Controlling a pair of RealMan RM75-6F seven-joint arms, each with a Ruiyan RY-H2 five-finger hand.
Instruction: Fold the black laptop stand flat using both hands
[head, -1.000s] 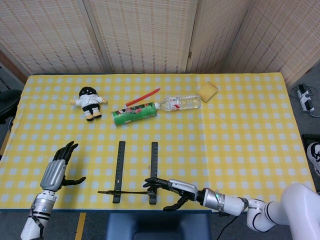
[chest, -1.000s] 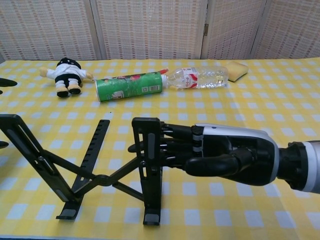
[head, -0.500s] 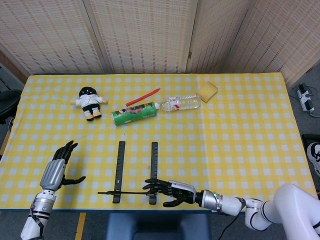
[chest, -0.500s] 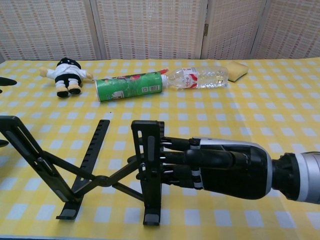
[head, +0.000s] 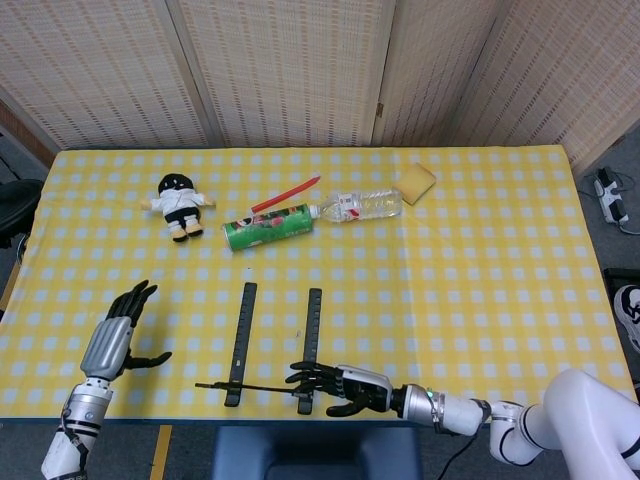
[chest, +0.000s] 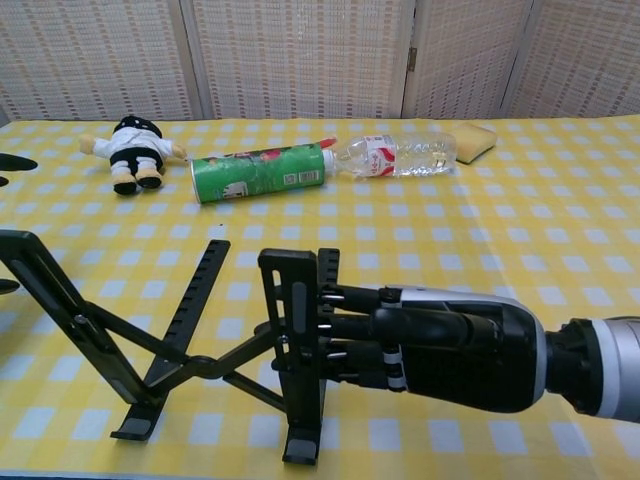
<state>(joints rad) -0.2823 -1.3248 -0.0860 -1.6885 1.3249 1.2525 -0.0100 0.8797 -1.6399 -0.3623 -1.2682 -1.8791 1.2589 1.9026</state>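
The black laptop stand (head: 241, 342) sits near the table's front edge, its two rails running front to back and its crossed links opened up. In the chest view the stand (chest: 120, 355) is propped up in an X shape. My right hand (head: 345, 388) comes in from the right and rests against the upright part of the right rail (chest: 298, 340). The fingers of this right hand (chest: 440, 342) lie flat against the rail and its thumb shows in front of the palm. My left hand (head: 112, 340) hovers left of the stand with its fingers spread, holding nothing and touching nothing.
Behind the stand lie a green can (head: 268, 226), a clear water bottle (head: 360, 206), a red pencil (head: 285, 194), a yellow sponge (head: 417, 182) and a small doll (head: 180, 204). The yellow checked tablecloth (head: 500, 280) covers the table.
My right hand has turned a little at the right rail. The stand has shifted, with the far ends of both rails swinging slightly right. My left hand has stayed put.
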